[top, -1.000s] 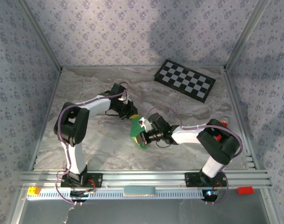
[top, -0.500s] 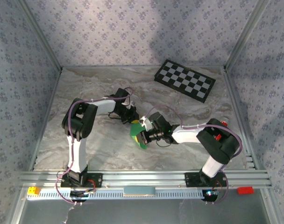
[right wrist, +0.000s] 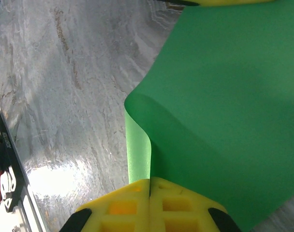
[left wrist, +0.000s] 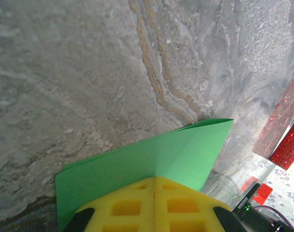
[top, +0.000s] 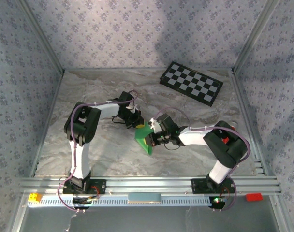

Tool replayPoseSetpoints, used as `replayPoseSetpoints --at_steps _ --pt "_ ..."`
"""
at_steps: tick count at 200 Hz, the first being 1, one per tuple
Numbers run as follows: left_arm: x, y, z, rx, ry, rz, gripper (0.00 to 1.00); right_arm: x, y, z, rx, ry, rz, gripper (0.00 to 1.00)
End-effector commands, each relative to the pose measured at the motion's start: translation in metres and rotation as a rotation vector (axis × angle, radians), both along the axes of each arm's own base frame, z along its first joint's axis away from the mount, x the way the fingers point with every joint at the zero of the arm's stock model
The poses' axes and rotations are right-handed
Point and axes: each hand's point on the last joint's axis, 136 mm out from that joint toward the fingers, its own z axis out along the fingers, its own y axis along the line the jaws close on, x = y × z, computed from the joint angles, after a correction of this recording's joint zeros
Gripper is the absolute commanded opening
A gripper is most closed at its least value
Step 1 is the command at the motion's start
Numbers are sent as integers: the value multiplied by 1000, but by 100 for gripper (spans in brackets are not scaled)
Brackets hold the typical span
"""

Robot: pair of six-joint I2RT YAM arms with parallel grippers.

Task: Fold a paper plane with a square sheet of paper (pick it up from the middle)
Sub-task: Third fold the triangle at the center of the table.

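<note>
Clamping a curled fold of the thin bright green square sheet of paper (right wrist: 224, 96), the right gripper (right wrist: 149, 205) has its yellow foam pads pressed tight together; the sheet loops up softly just ahead of them and spreads away to the far right of that wrist view. The left gripper (left wrist: 154, 205) is likewise clenched on the paper, its yellow pads meeting at a seam, with a creased green flap fanning out beyond them over the surface. From above, both grippers meet at the middle of the table with the sheet between them; whether it touches the surface I cannot tell.

The grey marble-patterned tabletop (top: 98, 92) carries brownish veins. A flat black-and-white checkerboard (top: 190, 89) lies at the far right, well apart from the paper. Pale lilac wallpaper with a small floral print (top: 137, 34) closes three sides. A ribbed aluminium rail (top: 147, 183) runs along the near edge, with a small yellow-orange block (top: 35, 197) near its left end and a red block (top: 253, 196) near its right.
</note>
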Motion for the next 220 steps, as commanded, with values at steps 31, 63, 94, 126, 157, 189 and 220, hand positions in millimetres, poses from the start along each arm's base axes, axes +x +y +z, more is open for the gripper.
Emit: replayPoseSetpoints --at_steps 31,63,94,126,157,189,220 --pt "-19 17 -28 98 65 -2 4 11 -9 -7 -55 -2 -34 0" --pt "-20 17 -28 98 65 -4 4 12 -12 -8 -68 -5 -41 0" --pt "-21 17 -29 99 68 -3 4 12 -13 -9 -77 -5 -46 0" --pt "-20 17 -28 98 66 -2 3 14 -16 -10 -92 -14 -61 0" --pt "-20 16 -29 97 71 -3 3 16 -16 -9 -97 -18 -56 0" --pt "-19 16 -28 97 69 0 3 16 -16 -10 -105 -20 -51 0" --pt "-20 16 -28 97 70 0 3 19 -15 -11 -114 -22 -52 0"
